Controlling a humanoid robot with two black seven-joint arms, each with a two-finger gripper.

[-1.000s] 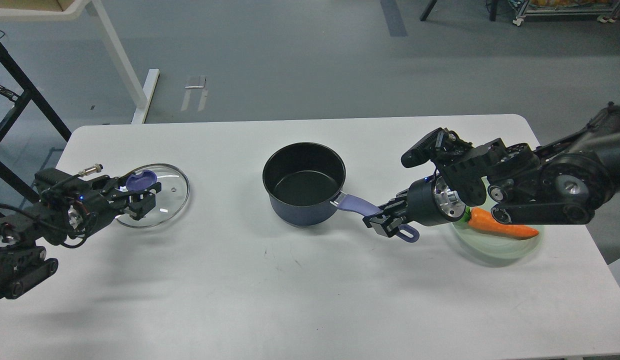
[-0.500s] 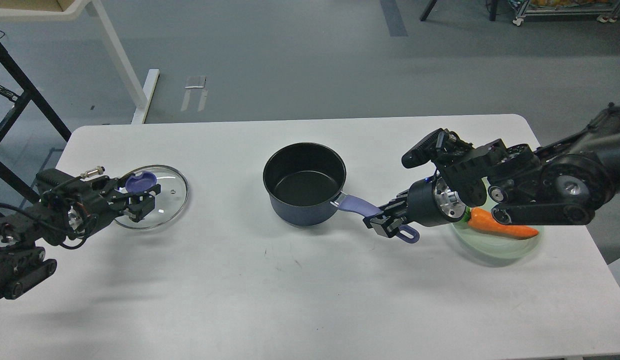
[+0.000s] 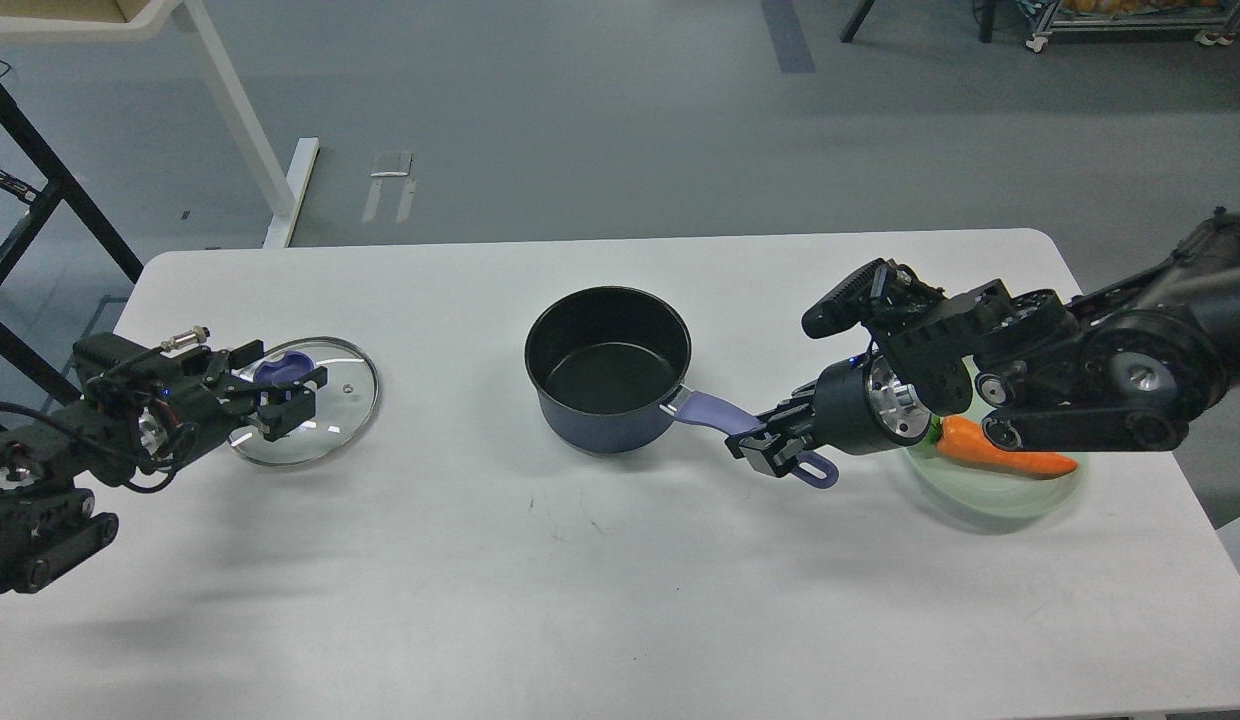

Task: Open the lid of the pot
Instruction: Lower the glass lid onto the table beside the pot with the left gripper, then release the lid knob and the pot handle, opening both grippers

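Note:
The dark blue pot (image 3: 608,368) stands uncovered in the middle of the white table (image 3: 580,580), its purple handle (image 3: 715,410) pointing right. My right gripper (image 3: 772,445) is shut on the handle near its looped end. The glass lid (image 3: 315,405) with its purple knob (image 3: 277,372) lies flat on the table at the left, well apart from the pot. My left gripper (image 3: 278,385) is over the lid with its fingers apart on either side of the knob, which they partly hide.
A pale green bowl (image 3: 1000,495) holding an orange carrot (image 3: 1000,450) sits at the right, under my right arm. A black frame and a white table leg stand on the floor beyond the far left edge.
My left gripper has stayed over the lid, with its fingers apart around the knob. The right gripper and pot have not moved.

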